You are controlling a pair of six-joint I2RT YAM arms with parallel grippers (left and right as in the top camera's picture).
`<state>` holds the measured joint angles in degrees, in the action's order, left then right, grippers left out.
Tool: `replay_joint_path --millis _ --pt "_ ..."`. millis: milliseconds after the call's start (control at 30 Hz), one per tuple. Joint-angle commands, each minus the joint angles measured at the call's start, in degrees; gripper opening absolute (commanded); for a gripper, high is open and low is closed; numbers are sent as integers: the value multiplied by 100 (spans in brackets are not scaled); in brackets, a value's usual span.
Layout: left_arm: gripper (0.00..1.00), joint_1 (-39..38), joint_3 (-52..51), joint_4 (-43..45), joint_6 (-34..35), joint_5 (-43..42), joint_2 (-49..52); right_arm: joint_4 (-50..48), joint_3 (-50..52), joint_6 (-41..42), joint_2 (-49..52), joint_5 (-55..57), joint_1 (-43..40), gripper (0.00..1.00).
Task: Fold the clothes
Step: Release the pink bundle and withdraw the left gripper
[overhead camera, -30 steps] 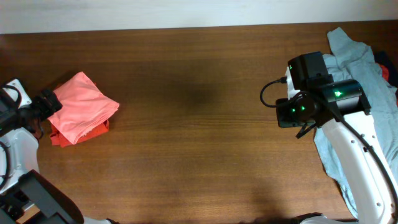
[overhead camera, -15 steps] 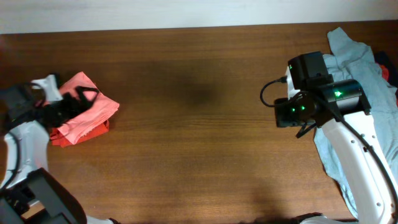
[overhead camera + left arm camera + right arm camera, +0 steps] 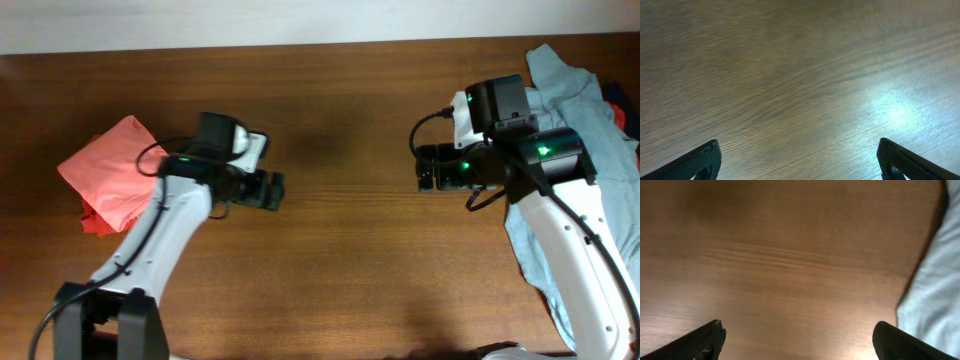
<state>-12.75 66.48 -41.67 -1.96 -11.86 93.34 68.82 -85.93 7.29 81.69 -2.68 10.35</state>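
The salmon top (image 3: 108,172) lies folded by the counter's (image 3: 340,280) left edge. The left claw (image 3: 274,190) and right claw (image 3: 424,168) both gape, fingers spread, with broad wood between them.

The left arm (image 3: 150,235) is wearing smooth white shells along its long links, with black housings showing at the joints. A thin black cable (image 3: 146,158) is looping out near its wrist, where a small green light is glowing. The right arm (image 3: 575,240) is showing the same white shell, and green lights (image 3: 543,152) are shining on its black motor housings. The left gripper (image 3: 272,190) and right gripper (image 3: 428,168) are showing matte black, finely textured fingertips (image 3: 700,162).
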Motion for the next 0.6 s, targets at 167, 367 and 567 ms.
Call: replay_joint_path --millis 167,367,567 --pt "99 -466 92 -400 -90 695 -254 160 -76 2 188 -437 -332 99" --pt "99 -476 79 -942 -83 675 -1185 278 -63 181 -590 -420 -446 99" --pt "99 -754 -787 -708 -66 796 -3112 181 763 466 -2149 -15 -433 99"
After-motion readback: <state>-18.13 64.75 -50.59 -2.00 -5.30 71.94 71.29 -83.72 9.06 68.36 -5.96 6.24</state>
